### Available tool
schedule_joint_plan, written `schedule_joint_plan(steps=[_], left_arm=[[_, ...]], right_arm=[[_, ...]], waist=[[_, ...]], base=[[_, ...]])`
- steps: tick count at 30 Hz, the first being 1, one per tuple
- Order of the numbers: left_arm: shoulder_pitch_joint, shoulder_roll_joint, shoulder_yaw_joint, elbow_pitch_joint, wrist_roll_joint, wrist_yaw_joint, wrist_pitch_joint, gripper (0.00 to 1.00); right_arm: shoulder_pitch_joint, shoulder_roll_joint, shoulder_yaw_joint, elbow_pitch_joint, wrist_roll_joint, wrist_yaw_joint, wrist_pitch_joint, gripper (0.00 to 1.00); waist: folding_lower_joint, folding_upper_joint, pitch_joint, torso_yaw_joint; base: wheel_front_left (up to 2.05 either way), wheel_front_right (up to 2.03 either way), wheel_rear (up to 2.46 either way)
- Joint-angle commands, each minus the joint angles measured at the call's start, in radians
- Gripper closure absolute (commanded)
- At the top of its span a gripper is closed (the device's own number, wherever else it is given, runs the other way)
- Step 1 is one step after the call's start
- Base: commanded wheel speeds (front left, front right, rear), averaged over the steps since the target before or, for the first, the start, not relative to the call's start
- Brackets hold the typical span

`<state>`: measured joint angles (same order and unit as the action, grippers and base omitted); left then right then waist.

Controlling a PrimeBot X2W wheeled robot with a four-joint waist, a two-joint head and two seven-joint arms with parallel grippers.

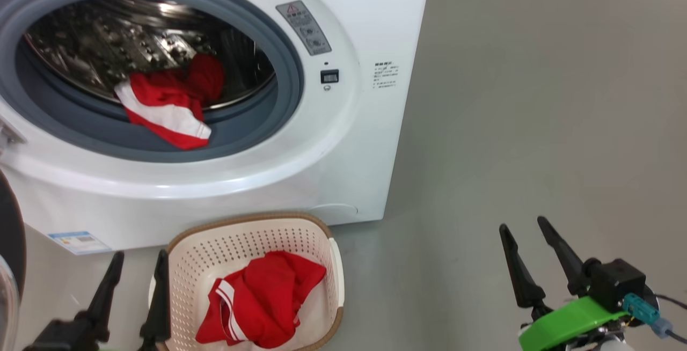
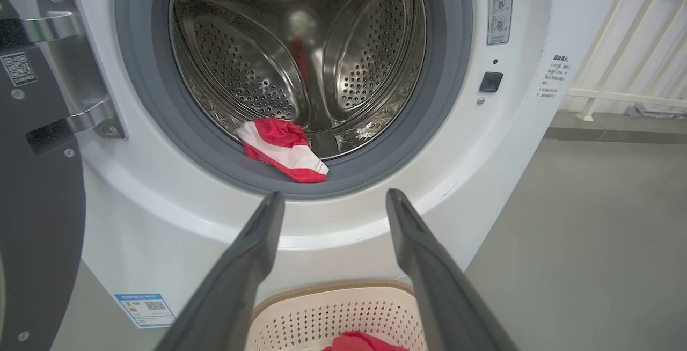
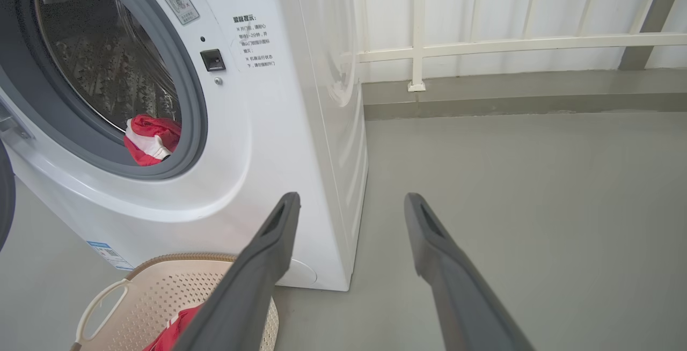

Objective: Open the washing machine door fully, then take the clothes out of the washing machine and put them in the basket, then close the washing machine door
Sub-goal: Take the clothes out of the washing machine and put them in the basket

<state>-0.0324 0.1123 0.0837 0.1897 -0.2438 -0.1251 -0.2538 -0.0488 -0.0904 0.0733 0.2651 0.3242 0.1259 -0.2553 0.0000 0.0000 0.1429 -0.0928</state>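
inside the washing machine (image 1: 343,141) lies one garment (image 1: 166,107), a second garment (image 1: 263,300) in one basket (image 1: 247,219); left gripper (image 1: 140,254), right gripper (image 1: 523,224) both wide.

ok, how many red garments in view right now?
2. Drum garment: at the front lip of the washing machine, draped onto the grey seal. Basket garment: in the basket on the floor before it. More may hide under either.

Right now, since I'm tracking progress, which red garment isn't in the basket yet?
The garment hanging over the grey drum seal; the other lies crumpled in the basket.
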Motion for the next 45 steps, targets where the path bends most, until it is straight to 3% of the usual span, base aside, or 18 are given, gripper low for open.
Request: schedule_joint_plan(steps=[1,13,28,36,45], left_arm=[[0.017,0.009,0.048,-0.047,0.015,-0.006,-0.008,0.00],[0.118,-0.021,0.094,-0.134,0.036,-0.006,-0.008,0.00],[0.088,-0.025,0.098,-0.136,0.040,-0.006,-0.008,0.00],[-0.043,0.019,0.051,-0.034,0.045,-0.006,-0.008,0.00],[-0.368,0.094,-0.010,0.133,0.092,0.000,0.067,0.00]], right_arm=[[0.010,-0.015,0.015,-0.028,0.010,0.005,-0.006,0.00],[0.060,-0.021,0.002,-0.046,0.013,0.005,-0.006,0.00],[0.036,-0.006,0.001,-0.058,0.007,0.005,-0.006,0.00],[-0.004,0.011,0.008,-0.061,0.001,0.005,-0.006,0.00],[-0.084,0.031,0.030,-0.069,-0.006,0.005,-0.006,0.00]], waist=[[0.0000,0.0000,-0.022,-0.002],[0.0000,0.0000,-0.044,-0.008],[0.0000,0.0000,0.011,-0.012],[0.0000,0.0000,0.084,-0.013],[0.0000,0.0000,0.209,-0.026]], base=[[0.00,0.00,0.00],[0.00,0.00,0.00],[0.00,0.00,0.00],[0.00,0.00,0.00],[0.00,0.00,0.00]])
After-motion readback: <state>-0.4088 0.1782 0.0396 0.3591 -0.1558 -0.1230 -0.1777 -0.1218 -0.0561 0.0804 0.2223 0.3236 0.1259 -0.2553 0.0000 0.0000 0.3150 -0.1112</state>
